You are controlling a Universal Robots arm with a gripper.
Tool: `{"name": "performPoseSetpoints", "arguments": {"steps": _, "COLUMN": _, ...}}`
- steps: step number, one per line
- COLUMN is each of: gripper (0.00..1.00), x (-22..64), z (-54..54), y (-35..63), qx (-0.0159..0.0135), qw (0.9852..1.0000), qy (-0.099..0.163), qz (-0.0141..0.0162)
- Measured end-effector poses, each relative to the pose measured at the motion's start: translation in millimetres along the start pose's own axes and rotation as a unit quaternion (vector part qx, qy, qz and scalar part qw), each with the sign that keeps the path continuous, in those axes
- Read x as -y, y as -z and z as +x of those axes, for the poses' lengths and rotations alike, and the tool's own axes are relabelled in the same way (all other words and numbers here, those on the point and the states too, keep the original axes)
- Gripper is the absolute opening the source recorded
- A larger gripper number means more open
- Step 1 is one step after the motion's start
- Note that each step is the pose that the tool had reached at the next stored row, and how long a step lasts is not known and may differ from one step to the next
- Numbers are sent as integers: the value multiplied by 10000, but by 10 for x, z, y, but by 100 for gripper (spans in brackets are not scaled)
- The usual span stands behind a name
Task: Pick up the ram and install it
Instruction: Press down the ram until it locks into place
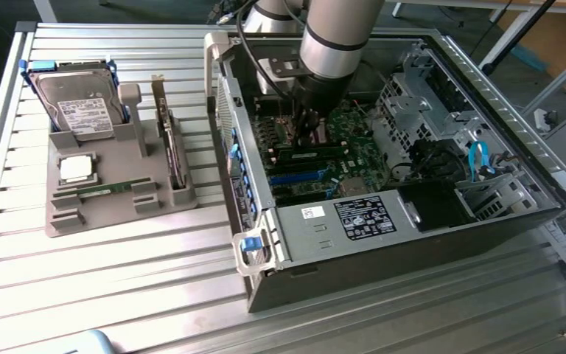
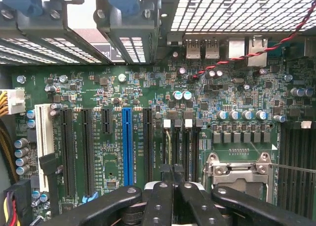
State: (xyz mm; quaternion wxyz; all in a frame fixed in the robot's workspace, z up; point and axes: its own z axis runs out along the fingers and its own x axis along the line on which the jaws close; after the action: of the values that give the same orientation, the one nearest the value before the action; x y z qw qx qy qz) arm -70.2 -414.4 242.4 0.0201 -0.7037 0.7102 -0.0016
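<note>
While claw (image 2: pixel 172 179) pressed together over motherboard (image 2: pixel 148 92) | exterior: ram (image 1: pixel 104 191) in holder (image 1: pixel 116 199)

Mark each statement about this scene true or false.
1. The claw is shut. True.
2. The claw is over the motherboard inside the open computer case. True.
3. The hard drive sits inside the case. False: it stands in the gray holder on the table, to the exterior view's left of the case.
4. The expansion card lies flat on the table. False: it stands upright in the gray holder.
</note>
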Motion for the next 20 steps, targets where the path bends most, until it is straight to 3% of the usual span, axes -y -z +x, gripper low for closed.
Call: {"name": "performPoseSetpoints", "arguments": {"steps": 20, "gripper": 10, "x": -2, "z": 2, "y": -49, "qx": -2, "qw": 10000, "qy": 0, "qz": -1}}
